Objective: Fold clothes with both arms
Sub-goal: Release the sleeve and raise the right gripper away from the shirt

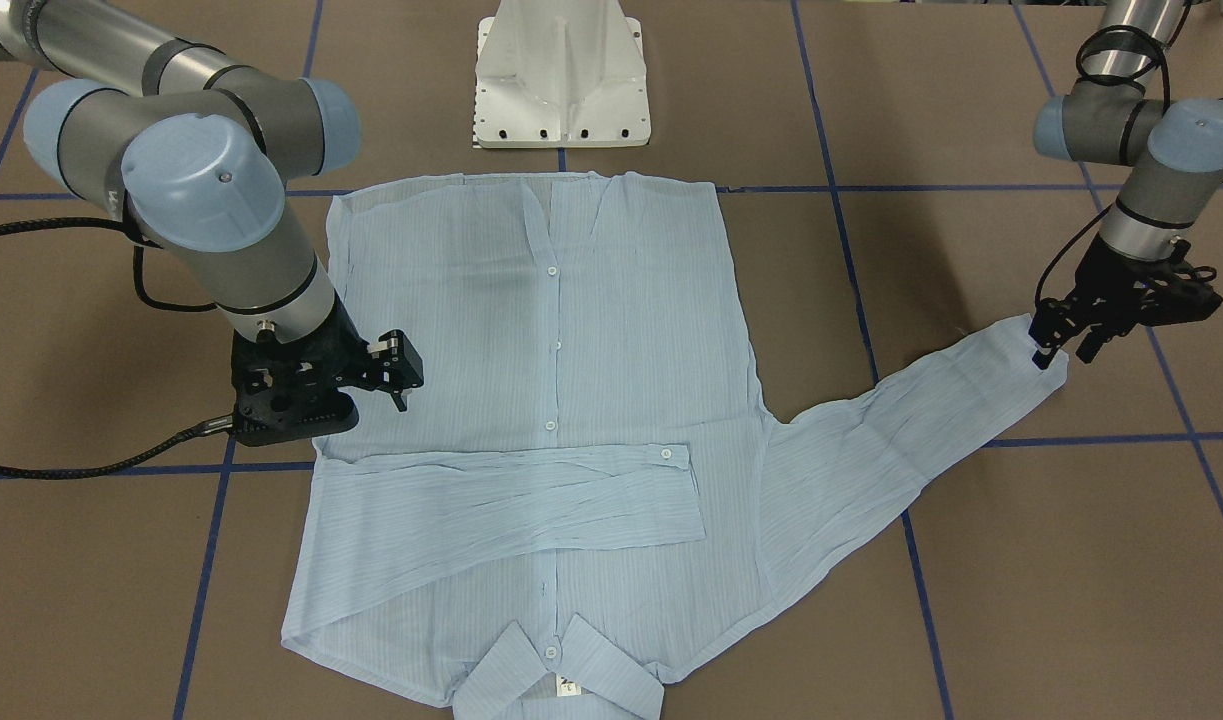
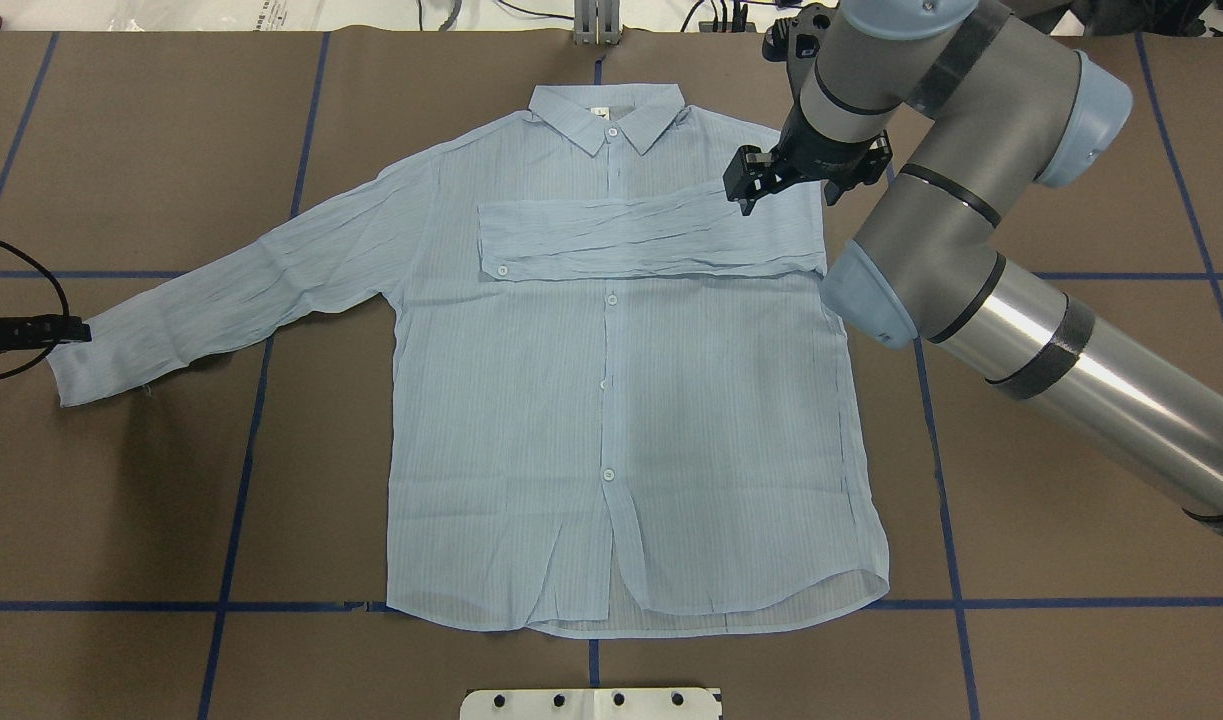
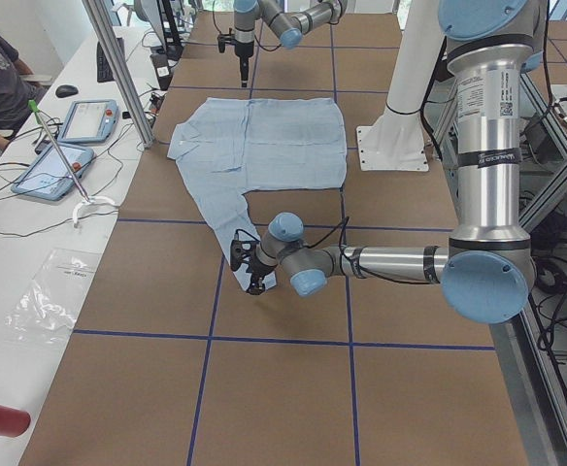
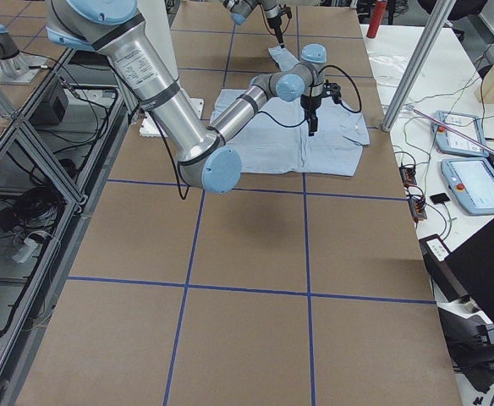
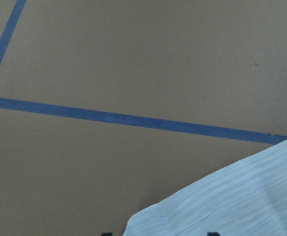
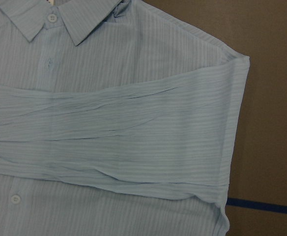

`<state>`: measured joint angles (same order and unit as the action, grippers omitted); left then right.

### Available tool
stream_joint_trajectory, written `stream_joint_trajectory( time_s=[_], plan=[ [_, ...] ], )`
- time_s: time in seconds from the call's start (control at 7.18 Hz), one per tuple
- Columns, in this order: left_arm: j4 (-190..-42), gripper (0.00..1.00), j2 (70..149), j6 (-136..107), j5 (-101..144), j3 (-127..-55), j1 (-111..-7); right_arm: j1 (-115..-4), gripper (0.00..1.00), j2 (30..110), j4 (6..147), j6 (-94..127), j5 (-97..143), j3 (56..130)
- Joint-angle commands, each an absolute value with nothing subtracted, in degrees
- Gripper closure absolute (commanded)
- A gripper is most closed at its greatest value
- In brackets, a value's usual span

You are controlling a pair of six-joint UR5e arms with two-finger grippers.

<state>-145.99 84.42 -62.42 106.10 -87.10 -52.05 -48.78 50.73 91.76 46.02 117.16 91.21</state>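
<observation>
One sleeve (image 2: pixel 251 290) was left to do. The shirt (image 2: pixel 611 420) lay flat mid-table (image 2: pixel 121 500), and that sleeve ran out toward the robot's left, with the cuff (image 1: pixel 1021 345) right at the left gripper (image 1: pixel 1063 355), fingers seemingly apart around its corner. I'd say it's the left arm's job, sweeping right across the chest. The right gripper (image 2: pixel 749 195) hovered above the folded sleeve (image 2: pixel 621 240); its jaws stood wide open.

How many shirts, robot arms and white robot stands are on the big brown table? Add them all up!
shirt: 1
robot arms: 2, the left arm and the right arm
white base: 1
Total: 4
</observation>
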Motion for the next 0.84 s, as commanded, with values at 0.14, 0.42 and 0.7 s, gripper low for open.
stream_joint_trajectory(
  time_s=[0.14,0.42,0.7],
  plan=[
    [-145.99,0.36,83.50,-62.49,106.08,-87.01,-52.03,-48.78,0.00,50.80,91.76,46.05,117.07,91.23],
    [-145.99,0.40,83.58,-62.49,106.08,-86.84,-51.77,-48.78,0.00,50.71,91.76,46.05,117.07,91.14],
    [-145.99,0.42,83.67,-62.49,105.82,-86.40,-51.42,-48.78,0.00,50.71,91.76,46.05,117.07,91.14]
  ],
)
